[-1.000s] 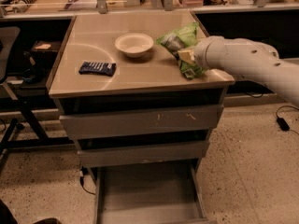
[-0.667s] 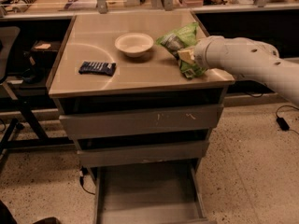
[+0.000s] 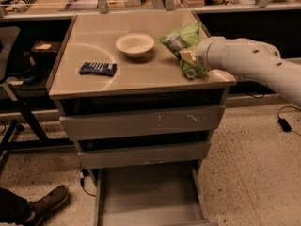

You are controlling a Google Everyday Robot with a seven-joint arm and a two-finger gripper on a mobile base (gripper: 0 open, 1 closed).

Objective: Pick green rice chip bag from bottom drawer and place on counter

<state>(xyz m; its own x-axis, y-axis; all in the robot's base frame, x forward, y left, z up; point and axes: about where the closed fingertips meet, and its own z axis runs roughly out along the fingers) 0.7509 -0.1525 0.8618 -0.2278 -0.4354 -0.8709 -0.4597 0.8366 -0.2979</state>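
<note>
Unmoved, gripper [image 3: 189, 58] meets green rice chip bag [image 3: 180, 36] on counter [image 3: 94, 34], beside bowl [image 3: 135, 44].

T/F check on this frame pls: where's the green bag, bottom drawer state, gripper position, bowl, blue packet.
1. The green rice chip bag lies in the bottom drawer. False: it is up at the right side of the counter.
2. The bottom drawer is pulled open. True.
3. The gripper is at the bag, near the counter's right edge. True.
4. The white bowl sits right of the bag. False: it is to the bag's left.
5. The dark blue packet lies inside the bowl. False: it lies flat on the counter, left of the bowl and apart from it.
</note>
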